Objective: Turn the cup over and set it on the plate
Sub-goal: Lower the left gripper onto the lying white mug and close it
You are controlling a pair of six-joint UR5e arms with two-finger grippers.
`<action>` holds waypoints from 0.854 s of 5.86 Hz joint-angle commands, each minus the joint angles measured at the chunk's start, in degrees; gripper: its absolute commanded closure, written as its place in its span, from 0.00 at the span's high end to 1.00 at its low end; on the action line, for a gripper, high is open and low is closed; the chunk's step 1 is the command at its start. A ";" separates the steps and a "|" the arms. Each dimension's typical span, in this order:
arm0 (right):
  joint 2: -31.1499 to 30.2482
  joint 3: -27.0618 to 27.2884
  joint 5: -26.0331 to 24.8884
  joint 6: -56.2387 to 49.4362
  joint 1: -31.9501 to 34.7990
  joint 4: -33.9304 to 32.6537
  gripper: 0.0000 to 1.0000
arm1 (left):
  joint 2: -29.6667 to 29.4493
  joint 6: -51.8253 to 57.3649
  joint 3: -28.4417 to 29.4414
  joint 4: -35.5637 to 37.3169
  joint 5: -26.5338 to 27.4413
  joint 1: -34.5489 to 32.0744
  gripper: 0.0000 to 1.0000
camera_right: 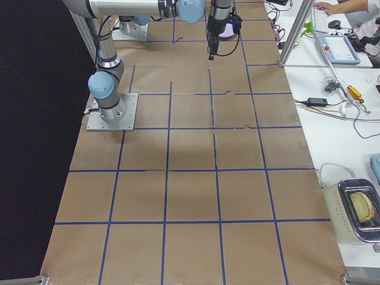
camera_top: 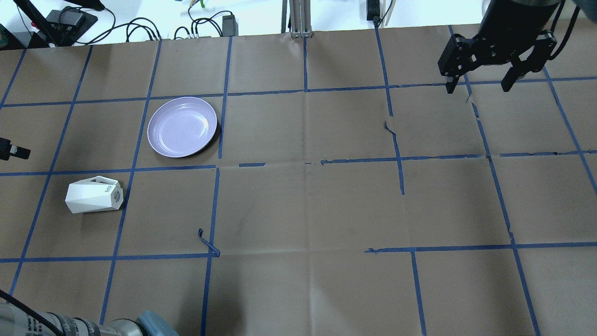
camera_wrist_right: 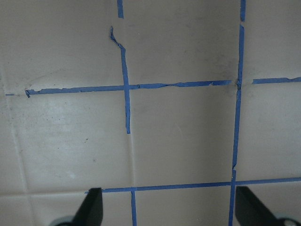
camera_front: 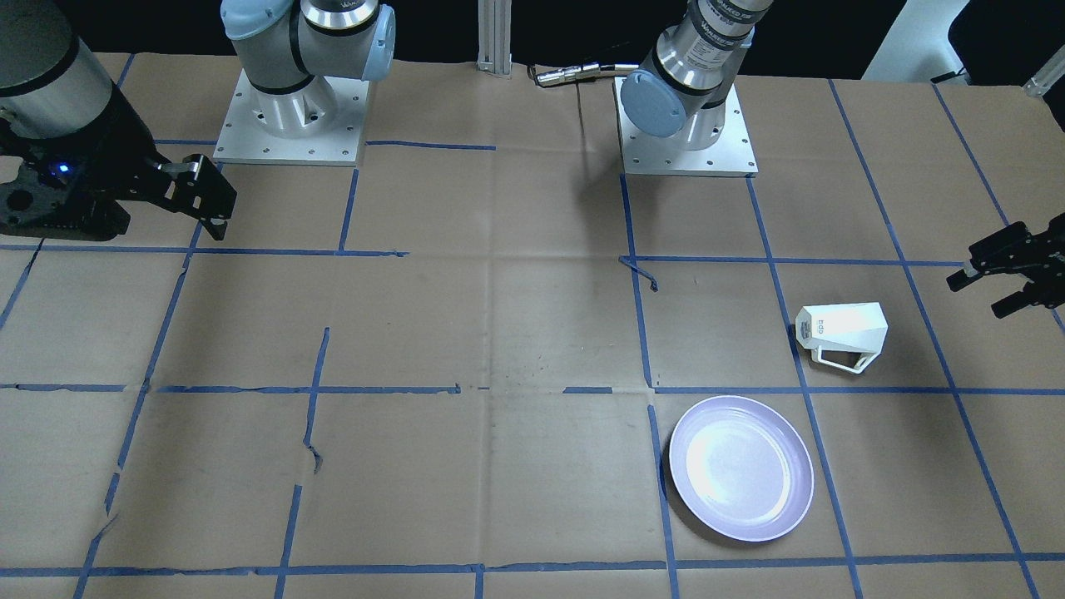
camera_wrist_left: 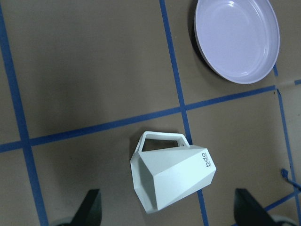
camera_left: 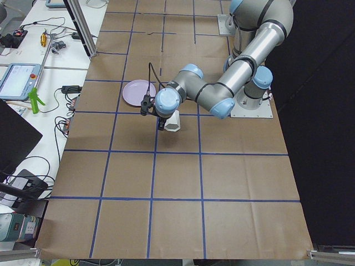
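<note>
White faceted mug (camera_top: 93, 196) lying on its side, lower left of the overhead view.
Round lavender-white plate (camera_top: 183, 126) sits apart, up-right of it. Left gripper (camera_front: 980, 297) spread wide, empty, near the mug; right gripper (camera_top: 478, 87) wide, empty, upper right.

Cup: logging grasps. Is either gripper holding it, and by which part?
Nothing is held. The cup lies on its side, untouched; the left gripper and right gripper are both open.

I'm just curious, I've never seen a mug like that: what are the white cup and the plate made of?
The cup looks like matte white ceramic or perhaps plastic: flat facets, soft shading, no sharp glare. The plate looks like glazed ceramic or melamine: its lavender surface shows bright reflections.
</note>
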 commanded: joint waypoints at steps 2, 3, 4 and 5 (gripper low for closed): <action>0.01 0.00 0.00 0.00 0.00 0.00 1.00 | -6.72 5.31 -6.42 -3.39 -6.35 2.11 0.99; 0.01 0.00 0.00 0.00 0.00 0.00 1.00 | -7.70 5.40 -8.19 -3.92 -7.95 2.03 0.98; 0.01 0.00 0.00 0.00 0.00 0.00 1.00 | -7.97 5.40 -8.64 -4.53 -8.31 1.76 0.75; 0.01 0.00 0.00 0.00 0.00 0.00 1.00 | -7.97 5.40 -8.64 -4.62 -8.40 1.33 0.35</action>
